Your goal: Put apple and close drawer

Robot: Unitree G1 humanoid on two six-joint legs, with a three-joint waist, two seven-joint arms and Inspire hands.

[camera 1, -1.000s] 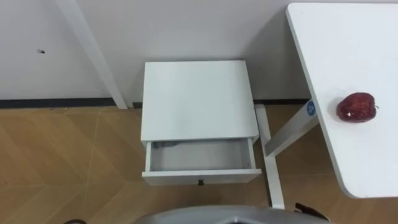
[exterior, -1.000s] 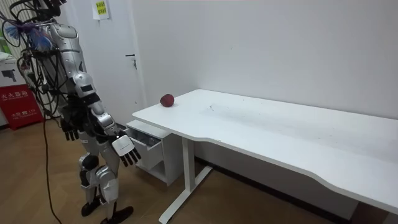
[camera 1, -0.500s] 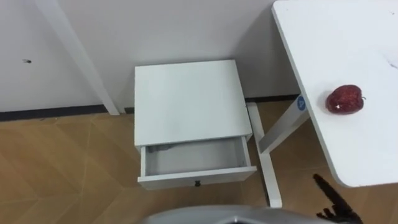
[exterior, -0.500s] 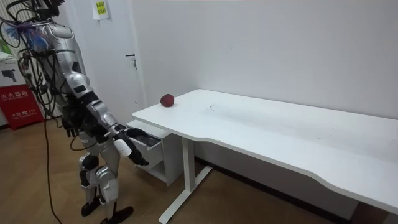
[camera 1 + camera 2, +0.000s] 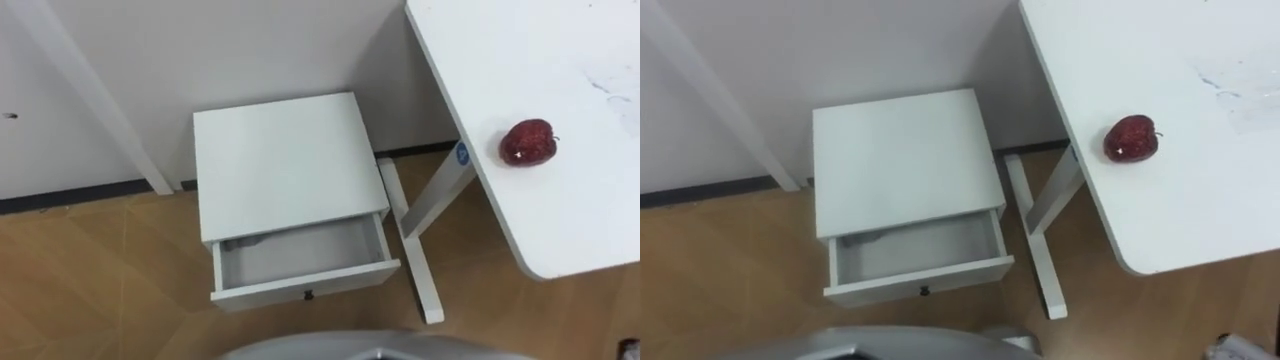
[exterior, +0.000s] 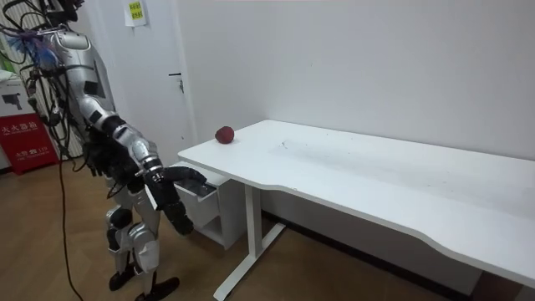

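A dark red apple lies near the front left corner of the white table, at the right of the eye views. To the left stands a white nightstand. Its single drawer is pulled open, and the part of its inside that I can see holds a small grey thing at the back left. In the room view I stand just before the nightstand. My right arm is raised forward, and my right hand hangs with straight fingers below the table's edge, holding nothing. My left hand stays by my body on the room view's left.
The table's white leg and foot stand close to the right of the nightstand. A white wall with a dark skirting runs behind it, and a white door frame slants at the left. Wooden floor lies around the nightstand.
My right arm has swung up and forward, and its hand now points down. The eye views have shifted: the nightstand and apple sit further left and higher, which is the camera's own move.
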